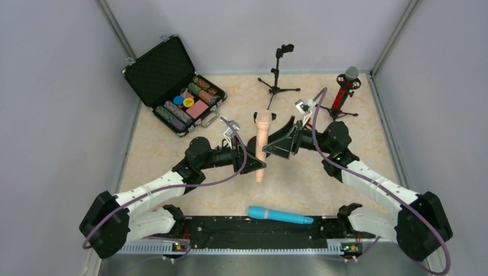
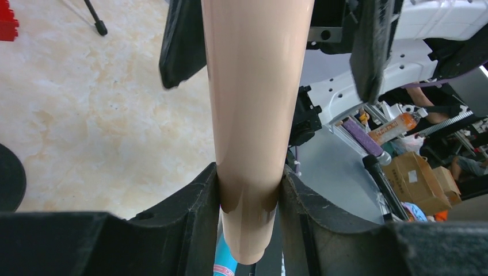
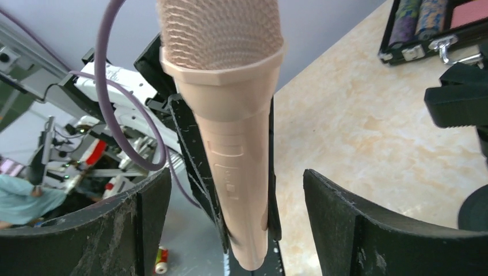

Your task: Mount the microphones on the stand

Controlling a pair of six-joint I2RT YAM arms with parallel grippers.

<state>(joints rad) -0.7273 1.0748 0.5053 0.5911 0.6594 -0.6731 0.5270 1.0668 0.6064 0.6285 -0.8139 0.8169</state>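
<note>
My left gripper [image 1: 259, 164] is shut on the lower end of the beige microphone [image 1: 262, 138] and holds it above the table, head pointing away. In the left wrist view the fingers [image 2: 195, 213] press both sides of its handle [image 2: 256, 86]. My right gripper [image 1: 275, 146] is open, its fingers [image 3: 357, 230] either side of the beige microphone [image 3: 230, 115] without touching it. The red microphone [image 1: 348, 80] sits in the right stand [image 1: 339, 106]. The middle stand [image 1: 279, 72] has an empty clip. The cyan microphone [image 1: 280, 215] lies by the near edge.
An open black case of poker chips [image 1: 172, 86] stands at the back left; its corner shows in the right wrist view [image 3: 437, 29]. A small red block [image 2: 7, 26] lies on the table. Grey walls enclose the table on three sides.
</note>
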